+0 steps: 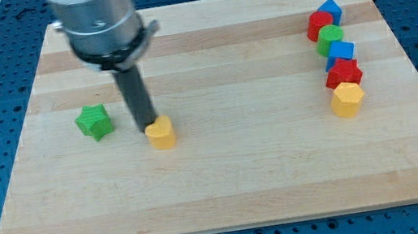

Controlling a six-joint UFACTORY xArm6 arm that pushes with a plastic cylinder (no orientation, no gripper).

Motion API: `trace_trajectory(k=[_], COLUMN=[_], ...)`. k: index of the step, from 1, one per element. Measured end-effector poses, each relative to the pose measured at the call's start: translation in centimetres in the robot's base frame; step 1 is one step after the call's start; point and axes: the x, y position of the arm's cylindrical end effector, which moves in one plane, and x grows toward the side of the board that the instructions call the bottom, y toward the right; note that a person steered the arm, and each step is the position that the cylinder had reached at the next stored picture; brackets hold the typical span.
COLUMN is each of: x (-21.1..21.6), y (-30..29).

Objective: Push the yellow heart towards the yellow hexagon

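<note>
The yellow heart (161, 133) lies on the wooden board (227, 188), left of centre. My tip (149, 129) is right against the heart's upper left side, touching or nearly touching it. The yellow hexagon (347, 100) sits far to the view's right, at the bottom of a column of blocks. The heart and hexagon are at about the same height in the view, with a wide stretch of board between them.
A green star (94, 121) lies left of my tip. Above the hexagon stand a red star (343, 73), a blue block (341, 52), a green block (330, 37), a red block (317, 24) and a blue block (331, 9).
</note>
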Motion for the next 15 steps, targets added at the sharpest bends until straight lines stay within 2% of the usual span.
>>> trace_trajectory(k=[1, 2, 4, 5, 6, 7, 10, 11, 14, 15], x=[1.9, 3.0, 0.3, 0.3, 2.3, 3.4, 3.7, 3.7, 5.0, 6.6], y=[5.2, 8.1, 4.3, -1.5, -3.1, -1.0, 13.3, 15.5, 10.5, 13.6])
